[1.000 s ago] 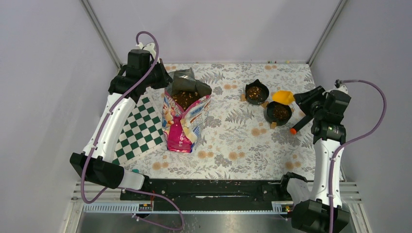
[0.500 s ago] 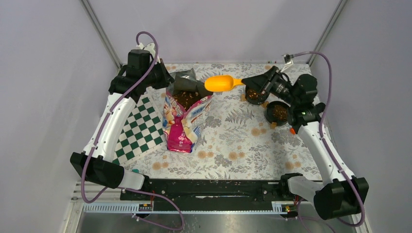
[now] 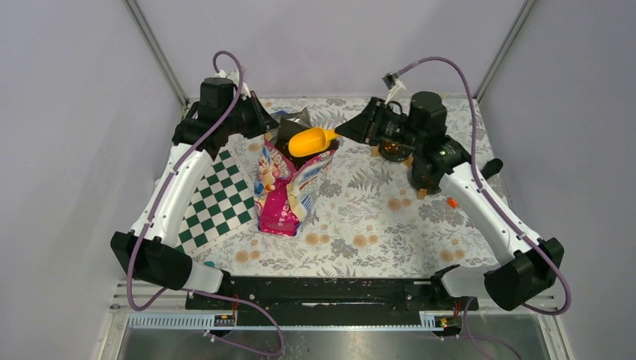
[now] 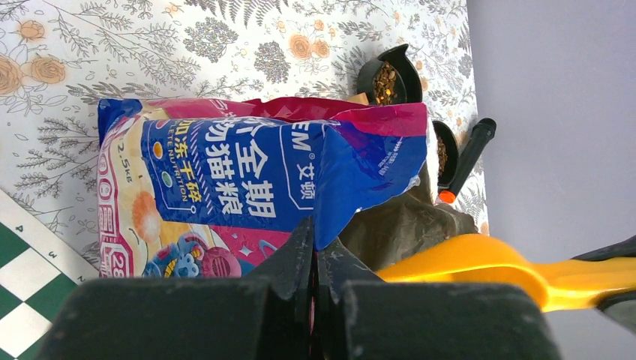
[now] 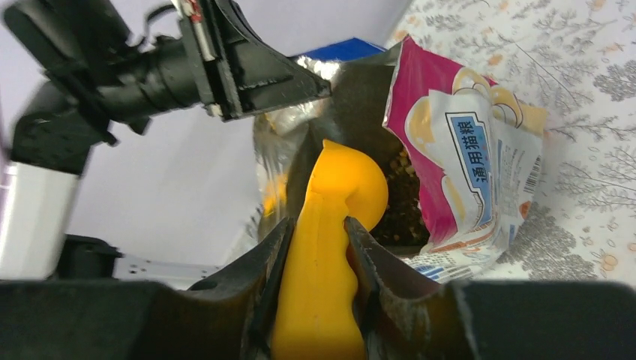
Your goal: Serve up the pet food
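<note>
The pink-blue-white pet food bag (image 3: pixel 285 191) stands open left of centre. It also shows in the left wrist view (image 4: pixel 247 169) and the right wrist view (image 5: pixel 465 150). Brown kibble (image 5: pixel 401 187) shows inside its mouth. My left gripper (image 4: pixel 315 240) is shut on the bag's top edge. It is at the bag's far-left rim in the top view (image 3: pixel 264 127). My right gripper (image 5: pixel 316 232) is shut on the handle of the orange scoop (image 5: pixel 341 187). The scoop's bowl (image 3: pixel 311 141) is at the bag's mouth. Two black bowls (image 3: pixel 395 148) (image 3: pixel 420 174) hold kibble.
A green-and-white chequered board (image 3: pixel 217 202) lies left of the bag. A black marker with an orange tip (image 3: pixel 480 176) lies right of the bowls. The floral cloth (image 3: pixel 375 225) covers the table. Grey walls close in at left, back and right.
My right arm swung left from beside the bowls, carrying the orange scoop across the table to the bag's mouth. My left gripper kept its hold on the bag.
</note>
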{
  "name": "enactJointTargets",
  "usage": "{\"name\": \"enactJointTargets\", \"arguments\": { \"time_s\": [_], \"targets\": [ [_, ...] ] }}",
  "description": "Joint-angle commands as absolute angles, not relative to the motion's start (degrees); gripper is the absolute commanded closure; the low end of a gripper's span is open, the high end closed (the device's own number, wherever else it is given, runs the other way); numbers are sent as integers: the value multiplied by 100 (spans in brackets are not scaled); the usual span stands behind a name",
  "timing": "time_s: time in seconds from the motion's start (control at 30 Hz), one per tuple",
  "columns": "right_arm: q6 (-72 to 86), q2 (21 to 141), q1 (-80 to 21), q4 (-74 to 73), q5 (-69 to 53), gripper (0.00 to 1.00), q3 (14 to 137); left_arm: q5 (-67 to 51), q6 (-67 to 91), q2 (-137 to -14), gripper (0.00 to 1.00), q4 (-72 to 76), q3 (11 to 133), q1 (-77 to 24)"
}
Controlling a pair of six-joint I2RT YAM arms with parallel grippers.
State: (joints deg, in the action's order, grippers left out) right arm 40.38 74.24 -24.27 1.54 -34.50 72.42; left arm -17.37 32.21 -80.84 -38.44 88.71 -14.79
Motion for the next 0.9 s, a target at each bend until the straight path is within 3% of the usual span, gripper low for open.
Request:
{"name": "enactJointTargets", "arguments": {
  "time_s": [0.0, 0.37, 0.87],
  "targets": [
    [2769, 7797, -3033, -1499, -2224, 100, 8065, -2310, 3498, -7957, 100, -3023, 8966, -1556],
    [1514, 9492, -4062, -2407, -1455, 100, 9192, -2102, 3248, -8051, 100, -3279, 9175, -1564],
    [2298, 10743, -4089, -1722, -3769, 100, 9446, -1811, 2979, -8063, 100, -3498, 9301, -1556]
  ]
}}
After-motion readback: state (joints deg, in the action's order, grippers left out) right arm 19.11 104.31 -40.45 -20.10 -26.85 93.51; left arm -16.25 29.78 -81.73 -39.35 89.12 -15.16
